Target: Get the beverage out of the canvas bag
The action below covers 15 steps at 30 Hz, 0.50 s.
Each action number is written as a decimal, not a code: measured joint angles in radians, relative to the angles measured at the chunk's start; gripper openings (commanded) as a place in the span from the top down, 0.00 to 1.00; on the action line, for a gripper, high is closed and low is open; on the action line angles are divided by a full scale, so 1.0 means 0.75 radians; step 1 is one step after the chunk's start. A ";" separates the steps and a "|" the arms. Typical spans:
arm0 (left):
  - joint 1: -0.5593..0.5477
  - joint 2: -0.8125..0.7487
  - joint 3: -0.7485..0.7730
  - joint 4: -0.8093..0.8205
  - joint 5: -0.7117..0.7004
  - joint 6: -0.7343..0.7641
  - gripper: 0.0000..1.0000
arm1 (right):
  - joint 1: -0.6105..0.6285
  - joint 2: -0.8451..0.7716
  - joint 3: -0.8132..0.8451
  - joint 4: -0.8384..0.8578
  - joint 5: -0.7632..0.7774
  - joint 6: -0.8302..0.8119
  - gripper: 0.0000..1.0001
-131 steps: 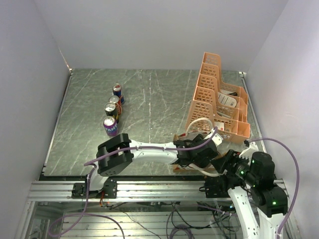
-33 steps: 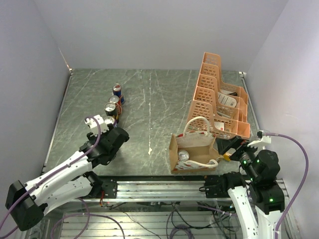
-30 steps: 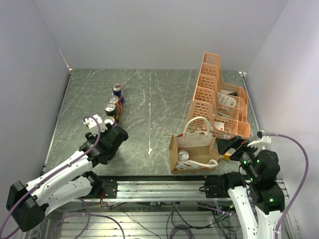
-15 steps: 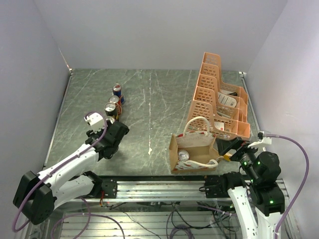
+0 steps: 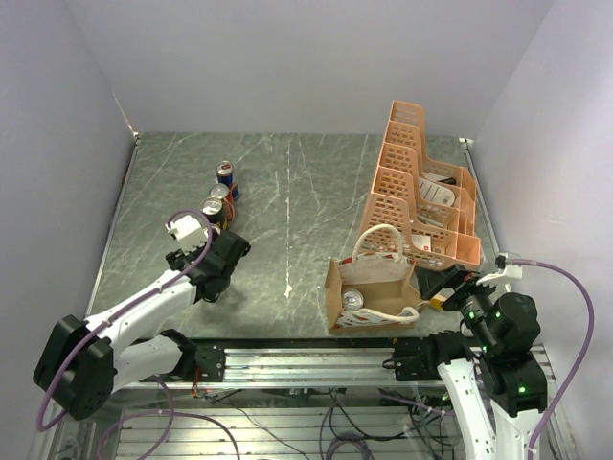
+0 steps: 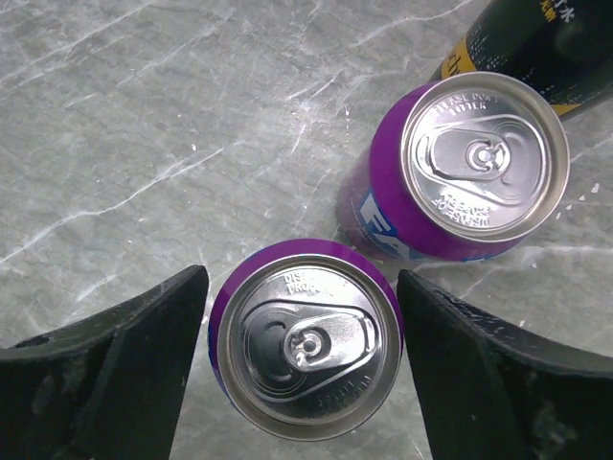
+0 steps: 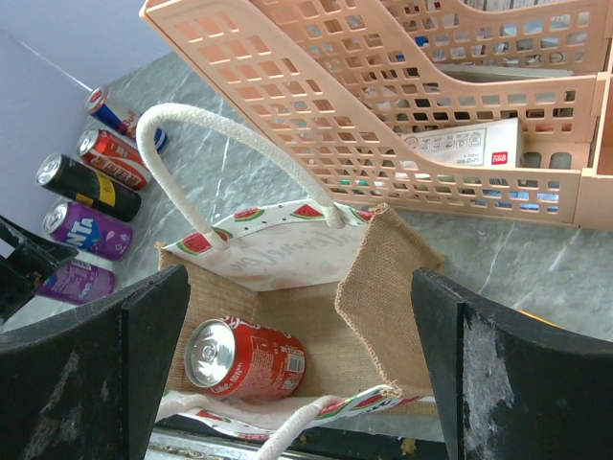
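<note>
Left gripper (image 6: 302, 359) released, fingers close on either side of an upright purple can (image 6: 306, 340) on the table (image 6: 144, 144) | right gripper (image 7: 306, 374) spread wide over the bag (image 7: 383, 287) | red can (image 7: 247, 359) stands upright on the bag's floor | bag stands just before the orange rack (image 7: 383, 115)

I get even, diffuse light from above, with faint shadows. Wrist views are sharp at centre; the purple can (image 6: 306, 340) lid glints mildly, and the left fingers (image 6: 105, 374) sit dark and soft at the edges.
</note>
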 measured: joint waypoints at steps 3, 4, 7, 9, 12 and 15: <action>0.001 -0.006 0.015 -0.008 0.002 -0.005 0.01 | 0.000 0.000 0.000 0.000 0.000 0.000 0.00; 0.001 -0.013 0.022 -0.008 0.003 -0.005 0.01 | 0.000 0.000 0.000 0.000 -0.001 0.000 0.00; 0.001 -0.053 0.041 -0.021 0.013 0.001 0.00 | 0.000 0.000 -0.001 0.000 -0.003 0.000 0.00; 0.001 -0.089 0.069 -0.041 0.027 0.007 0.00 | 0.000 -0.001 -0.001 0.000 -0.003 0.000 0.00; 0.001 -0.137 0.120 -0.068 0.055 0.021 0.00 | 0.000 -0.008 -0.004 0.001 -0.003 -0.001 0.00; 0.002 -0.214 0.187 -0.091 0.117 0.070 0.00 | 0.000 -0.016 -0.005 0.004 -0.007 -0.005 0.00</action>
